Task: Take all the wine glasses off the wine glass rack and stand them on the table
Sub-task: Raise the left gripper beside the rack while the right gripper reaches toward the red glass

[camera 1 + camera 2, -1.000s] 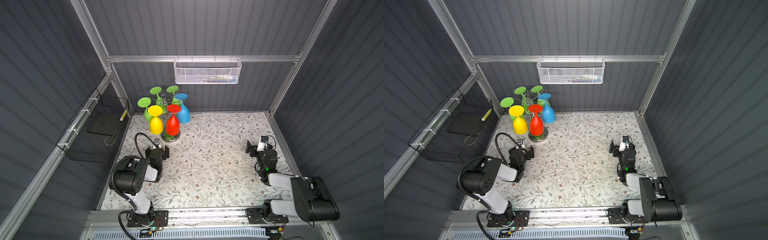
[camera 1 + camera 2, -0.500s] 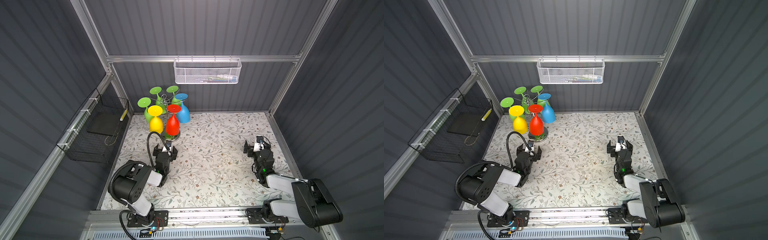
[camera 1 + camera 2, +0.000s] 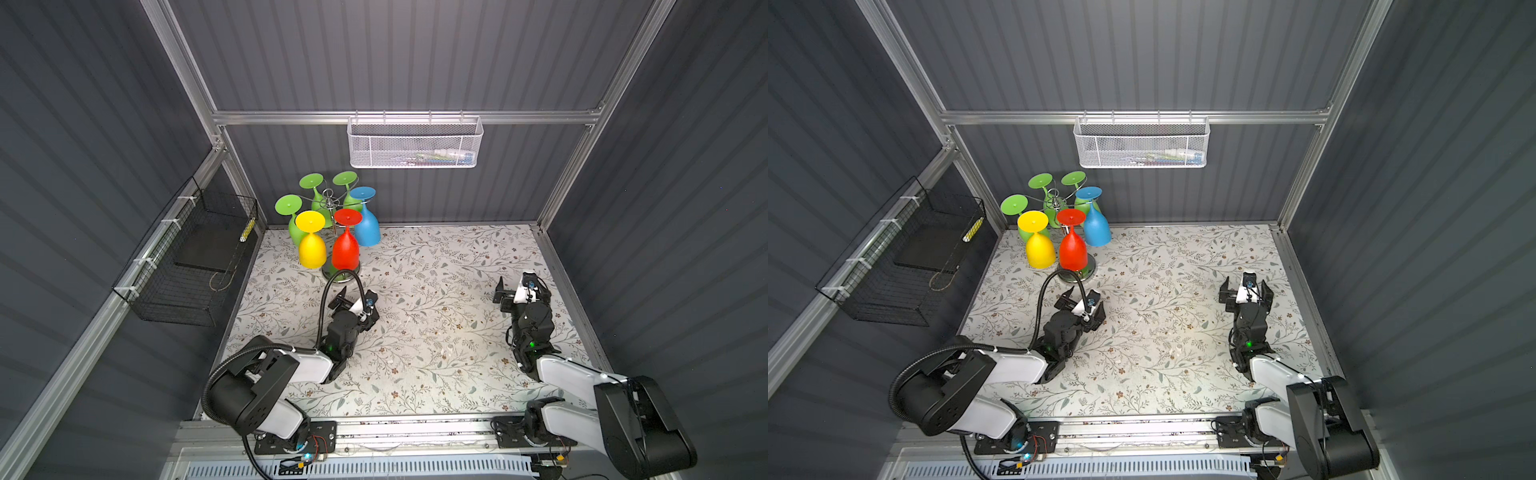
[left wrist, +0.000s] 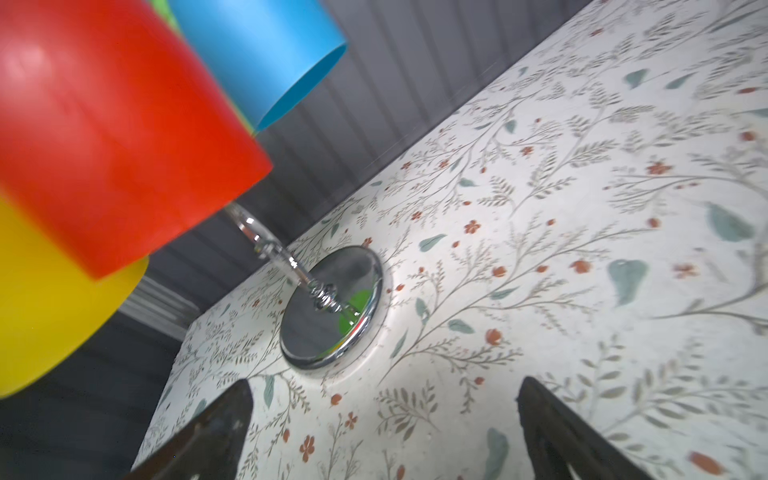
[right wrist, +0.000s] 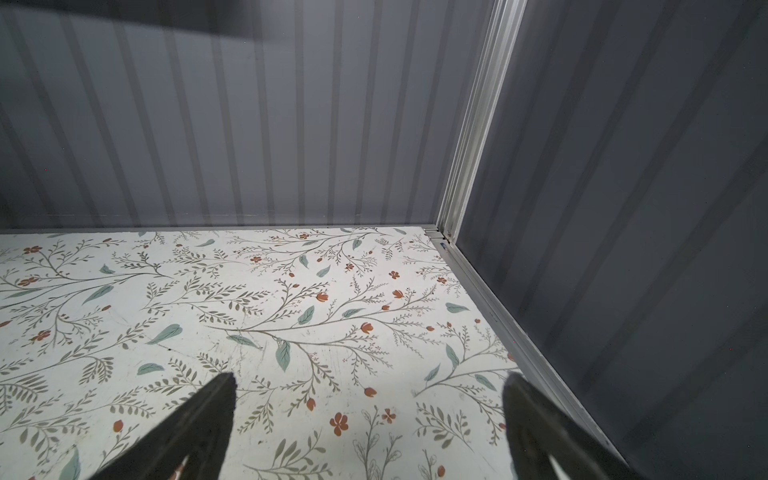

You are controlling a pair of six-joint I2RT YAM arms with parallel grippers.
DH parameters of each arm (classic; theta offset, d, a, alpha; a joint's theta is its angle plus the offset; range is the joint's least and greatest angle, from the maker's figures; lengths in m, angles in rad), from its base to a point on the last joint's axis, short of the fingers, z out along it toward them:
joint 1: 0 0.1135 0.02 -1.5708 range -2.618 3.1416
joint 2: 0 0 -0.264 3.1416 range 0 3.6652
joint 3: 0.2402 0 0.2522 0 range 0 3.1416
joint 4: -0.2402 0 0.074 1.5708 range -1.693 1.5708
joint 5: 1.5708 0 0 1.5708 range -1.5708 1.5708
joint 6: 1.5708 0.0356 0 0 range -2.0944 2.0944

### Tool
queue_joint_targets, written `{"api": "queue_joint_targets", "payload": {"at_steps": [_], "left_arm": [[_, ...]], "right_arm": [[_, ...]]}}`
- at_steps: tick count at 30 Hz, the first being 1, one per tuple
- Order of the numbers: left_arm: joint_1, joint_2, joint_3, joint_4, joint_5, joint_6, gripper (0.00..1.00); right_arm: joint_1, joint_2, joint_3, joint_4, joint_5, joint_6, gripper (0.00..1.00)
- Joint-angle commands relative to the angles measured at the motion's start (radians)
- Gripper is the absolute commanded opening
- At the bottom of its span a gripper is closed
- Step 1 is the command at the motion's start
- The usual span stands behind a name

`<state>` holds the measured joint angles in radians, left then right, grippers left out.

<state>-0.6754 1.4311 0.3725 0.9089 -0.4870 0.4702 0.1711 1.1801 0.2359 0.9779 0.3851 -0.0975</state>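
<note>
The chrome wine glass rack (image 3: 328,203) stands at the back left of the table, and several wine glasses hang upside down from it. The red wine glass (image 3: 345,249) and the yellow one (image 3: 311,249) hang nearest the front, the blue one (image 3: 368,226) to their right, and three green ones behind. My left gripper (image 3: 354,300) is open and empty just in front of the rack's round base (image 4: 316,340). In the left wrist view the red glass (image 4: 116,145) is close above it. My right gripper (image 3: 521,286) is open and empty over the right side of the table.
A white mesh basket (image 3: 415,145) hangs on the back wall and a black wire basket (image 3: 187,266) on the left wall. The metal frame rail (image 5: 498,324) along the right wall runs close beside my right gripper.
My left gripper has swung rightward to a spot in front of the rack's base. The right gripper has barely shifted. Both stayed open.
</note>
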Motion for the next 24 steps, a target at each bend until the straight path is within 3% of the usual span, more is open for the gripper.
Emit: {"api": "queue_joint_targets", "payload": {"at_steps": [1, 6, 16, 24], "left_arm": [[-0.024, -0.127, 0.152, -0.270, 0.015, -0.085, 0.99], [-0.051, -0.243, 0.364, -0.556, 0.129, -0.225, 1.00], [-0.152, -0.279, 0.674, -0.900, 0.160, -0.261, 1.00], [-0.148, -0.218, 0.949, -1.201, -0.015, -0.245, 1.00]], "right_arm": [[0.004, -0.014, 0.014, -0.025, 0.039, 0.027, 0.99], [0.007, -0.049, 0.035, -0.086, 0.038, 0.045, 0.99], [0.071, -0.101, 0.133, -0.209, 0.040, 0.057, 0.99], [0.190, -0.092, 0.309, -0.327, -0.059, 0.190, 0.99]]}}
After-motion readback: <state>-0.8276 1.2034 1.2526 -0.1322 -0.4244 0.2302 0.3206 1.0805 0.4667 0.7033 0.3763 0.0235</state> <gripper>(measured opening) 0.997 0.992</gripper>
